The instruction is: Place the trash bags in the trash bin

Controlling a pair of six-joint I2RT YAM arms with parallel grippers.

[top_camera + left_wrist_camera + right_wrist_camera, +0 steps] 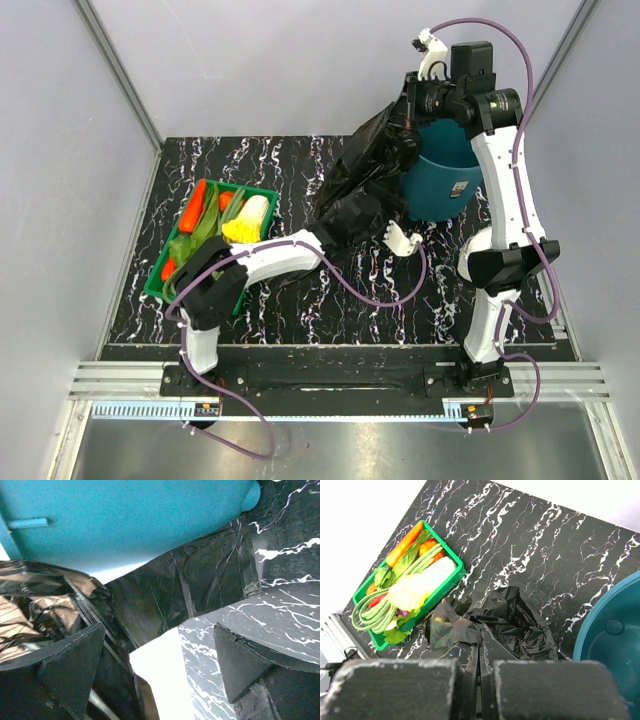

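Thin, floppy, probably slippery and near weightless, the trash bag [350, 190] hangs beside the trash bin [440, 185] near the far right corner of the table [270, 165], its top pinched in the right gripper [479, 662]; the spread left gripper [160, 635] should take its bunched lower folds.

trash bag [365, 180], glossy black crinkled film, top pinched in my right claw [480, 680], draping slack down to a bunched heap on the table [280, 170], trash bin [445, 185], round teal bucket, smooth rim, upright, just right of the bag
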